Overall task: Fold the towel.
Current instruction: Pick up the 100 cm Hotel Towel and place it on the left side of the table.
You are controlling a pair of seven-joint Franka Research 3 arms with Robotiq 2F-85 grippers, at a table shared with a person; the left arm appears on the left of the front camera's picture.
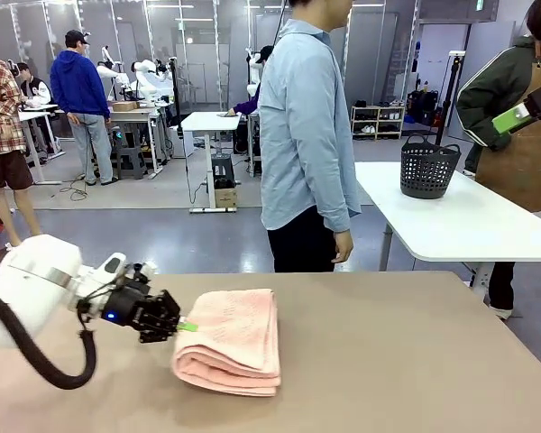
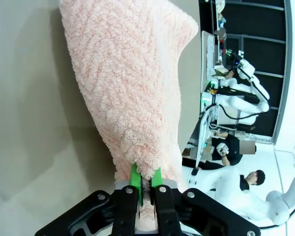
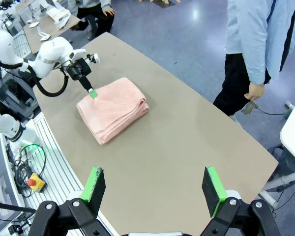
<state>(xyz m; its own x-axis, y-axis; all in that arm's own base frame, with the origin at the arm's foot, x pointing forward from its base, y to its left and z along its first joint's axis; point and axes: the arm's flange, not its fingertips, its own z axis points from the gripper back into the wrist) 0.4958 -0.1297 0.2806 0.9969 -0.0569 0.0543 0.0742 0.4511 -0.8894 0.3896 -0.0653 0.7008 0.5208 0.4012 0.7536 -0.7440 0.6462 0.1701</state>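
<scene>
The towel (image 1: 233, 338), pale pink and folded into a thick stack, lies on the tan table (image 1: 388, 361) left of centre. My left gripper (image 1: 186, 327) comes in from the left, and its green pads are shut on the towel's left edge. In the left wrist view the towel (image 2: 132, 88) stretches away from the gripper (image 2: 146, 181), with a tuft of terry pinched between the fingers. My right gripper (image 3: 155, 189) hangs high above the table, open and holding nothing. From there the towel (image 3: 115, 108) and the left gripper (image 3: 92, 92) show far below.
A person in a light blue shirt (image 1: 307, 135) stands at the table's far edge, hands down. A white table (image 1: 469, 225) at the back right carries a dark basket (image 1: 428, 167). Bare tabletop lies right of the towel.
</scene>
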